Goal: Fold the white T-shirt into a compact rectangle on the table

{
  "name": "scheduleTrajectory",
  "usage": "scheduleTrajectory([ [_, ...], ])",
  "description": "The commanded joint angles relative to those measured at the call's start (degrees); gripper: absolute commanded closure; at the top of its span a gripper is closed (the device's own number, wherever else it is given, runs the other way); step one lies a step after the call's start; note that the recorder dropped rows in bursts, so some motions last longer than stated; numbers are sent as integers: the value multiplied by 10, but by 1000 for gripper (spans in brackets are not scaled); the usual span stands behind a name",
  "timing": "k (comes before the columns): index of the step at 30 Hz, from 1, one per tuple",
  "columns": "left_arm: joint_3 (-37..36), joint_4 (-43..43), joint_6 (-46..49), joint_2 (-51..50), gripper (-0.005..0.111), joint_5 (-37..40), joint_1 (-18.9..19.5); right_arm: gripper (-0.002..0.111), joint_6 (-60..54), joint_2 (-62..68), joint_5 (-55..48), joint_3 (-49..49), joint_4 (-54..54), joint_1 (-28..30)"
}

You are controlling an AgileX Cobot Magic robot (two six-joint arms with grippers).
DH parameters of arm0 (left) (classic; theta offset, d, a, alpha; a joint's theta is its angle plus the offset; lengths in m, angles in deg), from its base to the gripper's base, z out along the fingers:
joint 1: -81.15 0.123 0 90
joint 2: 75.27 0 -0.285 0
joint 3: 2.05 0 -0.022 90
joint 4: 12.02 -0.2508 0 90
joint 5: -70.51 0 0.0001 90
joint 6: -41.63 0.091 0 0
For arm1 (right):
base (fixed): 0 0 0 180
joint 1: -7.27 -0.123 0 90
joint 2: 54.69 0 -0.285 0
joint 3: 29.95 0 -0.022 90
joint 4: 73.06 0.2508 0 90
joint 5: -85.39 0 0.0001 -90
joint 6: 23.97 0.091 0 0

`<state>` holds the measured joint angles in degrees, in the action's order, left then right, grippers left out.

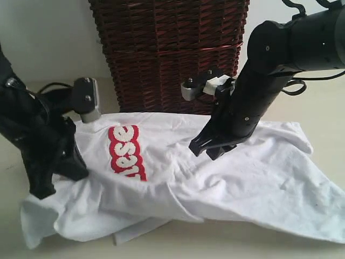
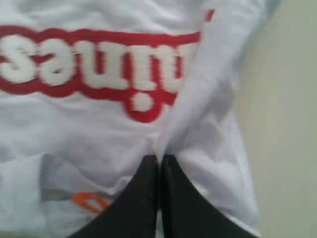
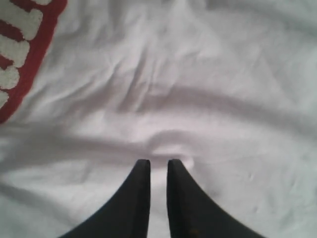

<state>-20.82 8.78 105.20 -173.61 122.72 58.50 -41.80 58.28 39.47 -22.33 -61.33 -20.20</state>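
- Exterior view: the white T-shirt (image 1: 215,178) lay crumpled on the table (image 1: 226,245), lettering toward 9 o'clock. An uneven lift could drag it askew.
- Left wrist view: the left gripper (image 2: 159,159) was clamped on a shirt fold. So thin a pinch could slip.
- Right wrist view: the right gripper (image 3: 158,163) stood narrowly parted at a pucker. Whether it held cloth could not be told, so 1 side might drop.

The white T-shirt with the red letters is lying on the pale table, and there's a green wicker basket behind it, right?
Not quite. The woven wicker basket behind the white T-shirt with red-outlined lettering is dark reddish brown, not green, as the exterior view shows. The rest is right: the shirt lies on the pale beige table.
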Motion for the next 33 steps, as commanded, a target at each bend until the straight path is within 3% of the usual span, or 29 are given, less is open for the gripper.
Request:
scheduleTrajectory([
  [1, -9, 7, 0, -32, 99, -128, 57, 93, -6, -4, -5, 3, -3, 2],
  [4, -21, 13, -67, -62, 74, -231, 81, 93, -6, -4, -7, 3, -3, 2],
  [7, -22, 13, -75, -84, 53, -249, 82, 93, -6, -4, -6, 3, -3, 2],
  [9, -22, 22, -75, -88, 46, -249, 81, 93, -6, -4, -6, 3, -3, 2],
  [15, -15, 84, -67, -54, 45, -202, 51, 93, -6, -4, 7, 3, -15, 2],
  [20, -28, 89, -64, -22, 45, -61, -21, 93, 57, -12, 54, 3, -74, 10],
  [23, -60, 89, -66, -21, 45, -50, -81, 93, 89, -24, 53, 3, -106, 19],
  [26, -104, 87, -66, -21, 45, -96, -180, 93, 93, -39, 60, 19, -105, 26],
  [27, -120, 82, -66, -21, 45, -161, -217, 93, 94, -41, 69, 28, -104, 26],
  [29, -153, 78, -71, -24, 45, -297, -248, 93, 94, -41, 84, 45, -104, 26],
  [31, -170, 80, -76, -39, 45, -352, -245, 93, 94, -41, 84, 53, -104, 26],
  [33, -170, 80, -91, -57, 49, -349, -241, 93, 94, -41, 83, 53, -104, 26],
])
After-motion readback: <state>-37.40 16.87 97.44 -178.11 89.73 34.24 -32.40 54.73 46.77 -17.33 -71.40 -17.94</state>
